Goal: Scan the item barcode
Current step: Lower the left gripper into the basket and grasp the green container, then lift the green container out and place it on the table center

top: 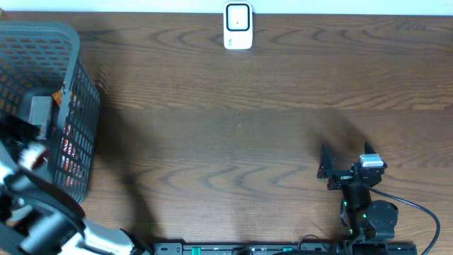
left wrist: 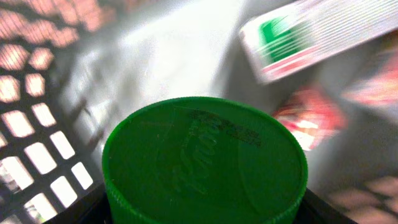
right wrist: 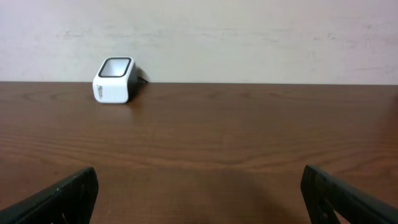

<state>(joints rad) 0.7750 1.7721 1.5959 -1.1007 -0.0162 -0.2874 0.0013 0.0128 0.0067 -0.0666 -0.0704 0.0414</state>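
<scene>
Smooth, faintly glossy plastic on the green lid (left wrist: 205, 162); matt grey plastic mesh basket (top: 83, 106); dark wood-grain table (top: 248, 120).

Setting is reading as a robotics lab bench dressed up as a shop checkout. A dark brown wood-grain table (top: 233, 120) is running up against a plain pale wall (right wrist: 249, 37). A small white box-shaped barcode scanner with a dark window (top: 238, 26) is sitting at the far edge. A grey plastic mesh shopping basket (top: 83, 106) is standing at the left, holding packaged goods: a green round plastic lid (left wrist: 205, 162) and a white carton with green and red print (left wrist: 311, 37). A black robot arm with a trailing cable (top: 368, 212) is sitting at the near edge.
</scene>
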